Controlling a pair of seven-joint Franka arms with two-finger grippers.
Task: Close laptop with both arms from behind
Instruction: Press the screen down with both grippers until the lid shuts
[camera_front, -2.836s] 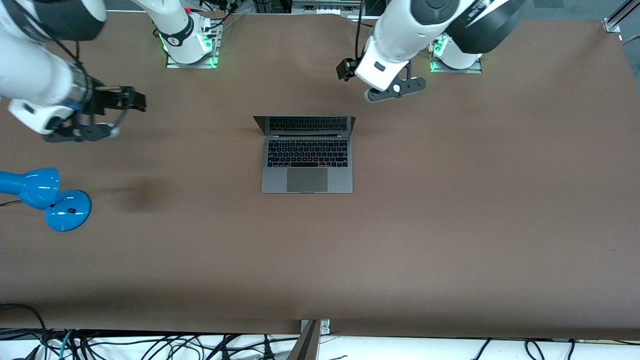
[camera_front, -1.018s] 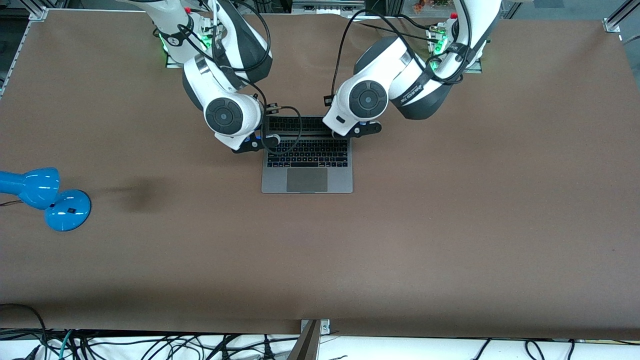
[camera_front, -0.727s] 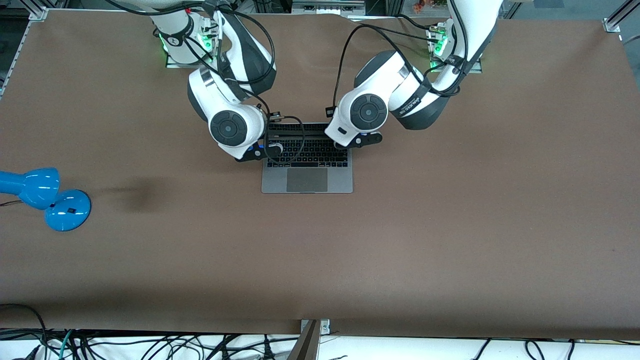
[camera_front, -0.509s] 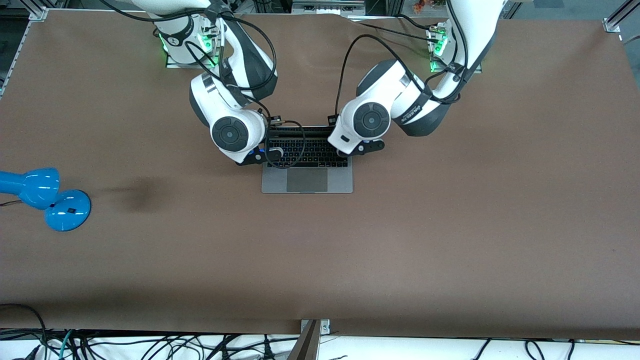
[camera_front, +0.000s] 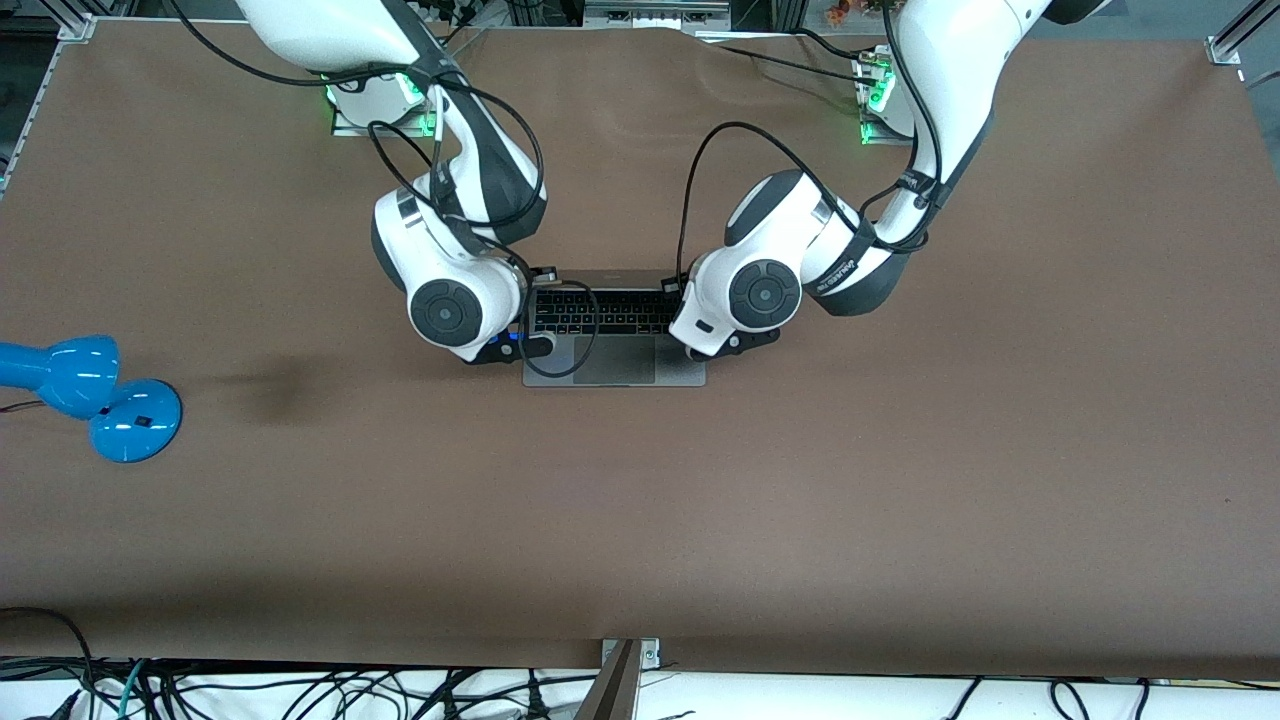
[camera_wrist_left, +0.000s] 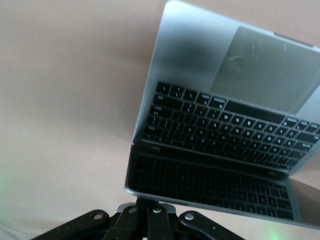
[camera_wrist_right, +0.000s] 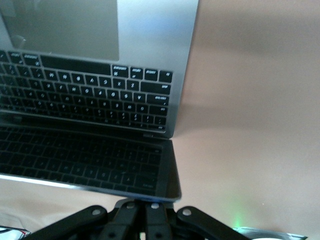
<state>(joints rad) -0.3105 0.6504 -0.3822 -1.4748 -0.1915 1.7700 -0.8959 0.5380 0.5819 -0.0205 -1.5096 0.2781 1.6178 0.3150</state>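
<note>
The laptop (camera_front: 614, 325) sits near the middle of the brown worktop (camera_front: 900, 480), between the two arms' ends, its trackpad edge nearest the front camera. Its lid is tilted well forward over the keys: in both wrist views the screen hangs low above the keyboard and mirrors it, with the lid's top edge just ahead of each claw.

The left claw (camera_wrist_left: 148, 220) is at the lid's corner toward the left arm's end of the worktop, and the right claw (camera_wrist_right: 146, 216) is at the corner toward the right arm's end. In each wrist view the fingers look drawn together, tips up against the lid's rim and gripping nothing; they push rather than hold.

The step in hand appears to be the closing push itself, roughly past halfway, with a wedge of space left between screen and keyboard. The next move probably calls for both arms to press down and forward evenly, so the lid does not twist and the base does not skid toward the front camera.

A blue lamp (camera_front: 85, 390) stands well apart, at the right arm's end.
</note>
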